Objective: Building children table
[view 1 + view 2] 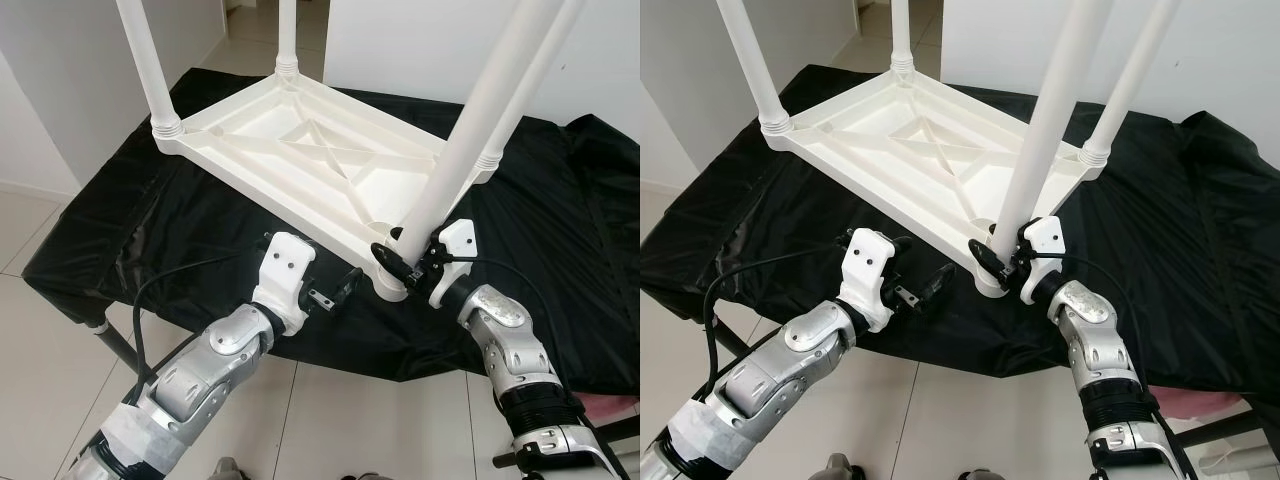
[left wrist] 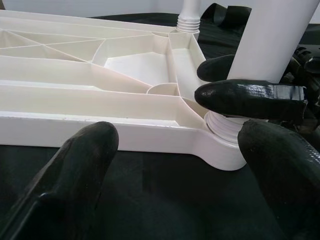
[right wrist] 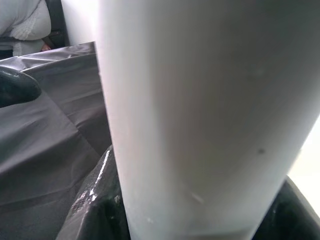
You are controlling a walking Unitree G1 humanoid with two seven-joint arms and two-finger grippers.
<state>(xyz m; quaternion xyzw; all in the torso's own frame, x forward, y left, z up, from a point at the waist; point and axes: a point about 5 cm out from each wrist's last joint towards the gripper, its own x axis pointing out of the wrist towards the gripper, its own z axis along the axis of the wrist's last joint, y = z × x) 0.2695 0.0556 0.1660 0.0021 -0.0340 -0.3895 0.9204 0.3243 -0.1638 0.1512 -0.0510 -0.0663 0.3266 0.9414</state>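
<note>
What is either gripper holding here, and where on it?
Right gripper clamps the near white plastic table leg just above its socket; left gripper holds nothing.

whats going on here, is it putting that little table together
Yes. A white plastic children's table top lies upside down on a black cloth. Three legs already stand in their corners, and the right gripper is shut around the base of the fourth leg, which sits upright at the near corner socket, apparently not fully seated. The left gripper hovers open just in front of the table's near edge, beside that same corner, not touching anything.
</note>
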